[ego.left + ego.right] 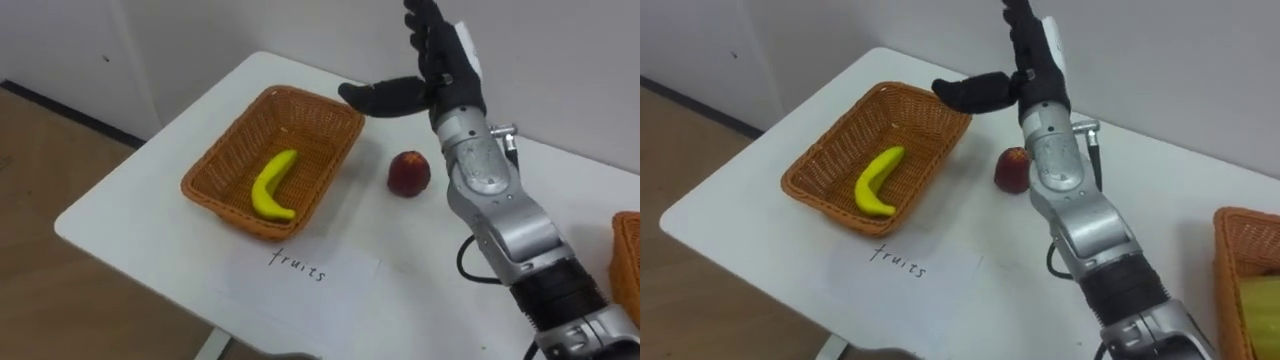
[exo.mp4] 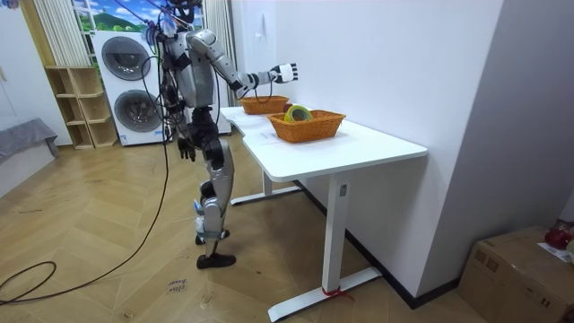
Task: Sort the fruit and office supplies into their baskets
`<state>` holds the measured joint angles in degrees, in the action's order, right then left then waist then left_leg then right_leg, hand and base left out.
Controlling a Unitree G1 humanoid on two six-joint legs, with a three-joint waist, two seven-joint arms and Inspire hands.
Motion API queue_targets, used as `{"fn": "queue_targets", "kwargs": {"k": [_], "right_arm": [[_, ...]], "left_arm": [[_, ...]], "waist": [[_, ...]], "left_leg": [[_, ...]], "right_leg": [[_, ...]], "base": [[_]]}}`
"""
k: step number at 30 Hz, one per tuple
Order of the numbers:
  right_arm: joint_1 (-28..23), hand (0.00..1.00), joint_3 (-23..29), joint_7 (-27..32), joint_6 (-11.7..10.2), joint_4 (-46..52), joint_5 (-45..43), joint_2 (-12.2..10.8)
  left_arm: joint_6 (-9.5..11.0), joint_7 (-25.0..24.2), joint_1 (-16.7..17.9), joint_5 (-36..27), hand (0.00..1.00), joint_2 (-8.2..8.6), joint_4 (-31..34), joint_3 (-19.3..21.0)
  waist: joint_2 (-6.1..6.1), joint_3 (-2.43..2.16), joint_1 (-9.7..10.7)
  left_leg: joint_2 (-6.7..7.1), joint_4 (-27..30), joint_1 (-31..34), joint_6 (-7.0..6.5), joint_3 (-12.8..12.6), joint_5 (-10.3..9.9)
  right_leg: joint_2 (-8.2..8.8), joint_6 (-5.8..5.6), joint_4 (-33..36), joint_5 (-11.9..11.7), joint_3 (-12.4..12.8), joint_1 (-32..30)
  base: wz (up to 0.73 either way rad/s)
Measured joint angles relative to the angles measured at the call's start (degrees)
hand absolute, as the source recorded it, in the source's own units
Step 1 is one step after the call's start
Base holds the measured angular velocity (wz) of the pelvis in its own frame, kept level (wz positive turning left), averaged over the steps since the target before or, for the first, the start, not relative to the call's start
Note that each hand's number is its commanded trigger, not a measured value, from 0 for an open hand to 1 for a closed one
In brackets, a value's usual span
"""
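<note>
A woven fruit basket stands on the white table with a yellow banana lying in it. A red apple rests on the table just right of the basket. My right hand is open and holds nothing. It is raised above the table, behind the apple, with its thumb stretched toward the basket's far right corner. In the room view I stand at the table's long side with the right hand held out over it, and my left hand hangs at my side.
A paper label with handwriting lies in front of the fruit basket. A second woven basket sits farther right on the table, holding a yellowish roll. A wall runs close behind the table.
</note>
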<state>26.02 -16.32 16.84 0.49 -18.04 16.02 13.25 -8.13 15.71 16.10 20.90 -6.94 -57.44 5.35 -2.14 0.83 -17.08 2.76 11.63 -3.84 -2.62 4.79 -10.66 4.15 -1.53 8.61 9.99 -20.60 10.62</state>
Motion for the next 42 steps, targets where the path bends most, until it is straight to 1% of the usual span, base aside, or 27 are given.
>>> {"fn": "queue_targets", "kwargs": {"k": [2, 3, 5, 8, 12, 15, 19, 23, 28, 33, 35, 37, 41, 42], "right_arm": [[-0.8, 0.0, 0.3, -0.1, 0.0, -1.1, 0.3, 0.0], [-0.8, 0.0, 0.4, -0.3, 0.0, -2.2, 0.5, 0.0], [-0.8, 0.0, 0.5, -0.4, 0.0, -2.7, 0.8, 0.0], [-0.8, 0.0, 1.8, -0.4, 0.0, -2.7, 1.6, 0.0], [-0.8, 0.0, 2.4, -0.5, -0.2, -3.7, 2.2, -0.1], [-0.8, 0.0, 2.4, -0.8, -0.2, -3.9, 2.7, -0.1], [-1.0, 0.0, 2.4, -0.9, -0.2, -4.5, 3.0, -0.1], [-2.7, 0.0, 2.4, -1.5, -0.2, -4.7, 4.7, -0.1], [-3.1, 0.0, 2.4, -2.1, -0.2, -8.7, 7.0, 0.0], [-3.1, 0.0, 2.4, -2.0, -0.2, -10.8, 8.1, -0.1], [-3.1, 0.0, 2.4, -1.8, -0.2, -10.8, 8.1, -0.1], [-3.1, 0.0, 2.4, -1.2, -0.2, -10.8, 8.1, -0.4], [-3.1, 0.0, 2.3, 0.7, -0.3, -11.8, 8.1, -1.5], [-3.1, 0.0, 2.0, 1.4, -0.3, -12.3, 8.1, -1.8]], "left_arm": [[0.0, -0.1, 0.4, 0.0, 0.0, 0.52, 0.1, -0.1], [0.0, -0.2, 0.6, 0.0, 0.0, 0.84, 0.1, -0.3], [0.0, -0.6, 0.9, 0.0, 0.0, 1.08, 0.2, -1.2], [0.0, -1.4, 1.3, 0.0, 0.0, 1.35, 0.3, -1.2], [0.0, -1.8, 1.4, 0.0, 0.0, 1.5, 0.6, -1.3], [0.0, -2.7, 1.4, 0.0, 0.0, 1.54, 0.6, -1.3], [-0.1, -3.0, 1.2, 0.0, 0.0, 1.55, 0.8, -1.3], [-0.1, -2.9, 1.0, -0.4, 0.0, 1.61, 0.8, -2.3], [-0.1, -2.5, 0.7, -1.3, 0.0, 1.68, 0.8, -2.3], [-0.2, -2.5, 0.2, -3.0, 0.0, 1.67, 0.5, -2.3], [-0.4, -2.5, 0.3, -3.6, 0.0, 1.66, 0.5, -2.3], [-0.6, -2.6, 0.4, -4.5, 0.0, 1.56, 0.6, -2.3], [-0.6, -2.5, -0.1, -4.5, 0.0, 1.38, 0.5, -2.3], [-0.6, -2.2, -0.5, -4.5, 0.0, 1.18, 0.5, -2.3]], "waist": [[0.31, 0.13, 0.5], [0.44, 0.04, 0.9], [0.71, -0.13, 1.1], [1.31, -0.6, 1.6], [1.27, -0.78, 2.0], [1.06, -0.75, 2.6], [0.92, -0.65, 2.9], [0.89, -0.54, 3.0], [0.74, -0.19, 3.0], [0.51, -0.31, 3.0], [0.23, -0.53, 3.0], [0.01, -0.61, 3.0], [-0.23, -0.55, 2.6], [-0.46, -0.65, 2.5]], "left_leg": [[0.0, 0.2, 0.2, 0.0, 0.0, 0.0], [0.0, 0.3, 0.3, 0.01, 0.0, 0.0], [-0.02, 0.4, 0.4, 0.01, 0.0, 0.0], [-0.06, 0.5, 0.6, -0.01, -0.5, 0.1], [-0.06, 0.6, 0.6, -0.02, -0.6, 0.1], [-0.03, 0.6, 0.6, -0.02, -0.6, 0.1], [-0.06, 0.6, 0.5, -0.03, -0.7, 0.1], [-0.06, 0.6, 0.3, -0.04, -0.9, 0.1], [-0.14, 0.3, 0.4, -0.05, -1.3, 0.1], [-0.14, 0.3, 1.6, -0.07, -1.5, 0.1], [-0.16, 0.2, 2.3, -0.1, -1.6, 0.2], [-0.16, 0.2, 2.7, -0.09, -1.5, 0.3], [-0.15, 0.1, 2.9, -0.13, -1.6, 0.3], [-0.15, 0.2, 3.4, -0.13, -1.7, 0.4]], "right_leg": [[0.01, 0.0, 0.0, 0.0, 0.0, -0.1], [0.01, 0.0, 0.0, 0.0, 0.0, -0.1], [0.0, 0.01, 0.0, 0.0, 0.1, -0.2], [0.02, 0.02, 0.2, 0.0, 0.1, -0.6], [0.05, 0.03, 0.2, 0.0, 0.1, -0.6], [0.08, 0.03, 0.2, 0.0, 0.1, -0.6], [0.07, 0.03, 0.2, 0.0, 0.3, -0.6], [0.07, 0.03, 0.2, 0.0, 0.9, -0.6], [0.01, 0.05, 0.2, 0.0, 1.5, -0.8], [-0.02, 0.12, 0.3, -0.1, 1.6, -2.2], [-0.03, 0.13, 0.3, -0.1, 1.6, -2.9], [-0.02, 0.13, 0.3, -0.1, 1.5, -3.4], [0.04, 0.12, 0.2, -0.1, 1.5, -4.0], [0.06, 0.13, 0.2, -0.1, 1.5, -4.6]], "base": [[0.0], [0.0], [-0.03], [-0.01], [0.0], [0.0], [-0.01], [-0.04], [-0.04], [-0.01], [0.0], [0.0], [0.0], [0.0]]}}
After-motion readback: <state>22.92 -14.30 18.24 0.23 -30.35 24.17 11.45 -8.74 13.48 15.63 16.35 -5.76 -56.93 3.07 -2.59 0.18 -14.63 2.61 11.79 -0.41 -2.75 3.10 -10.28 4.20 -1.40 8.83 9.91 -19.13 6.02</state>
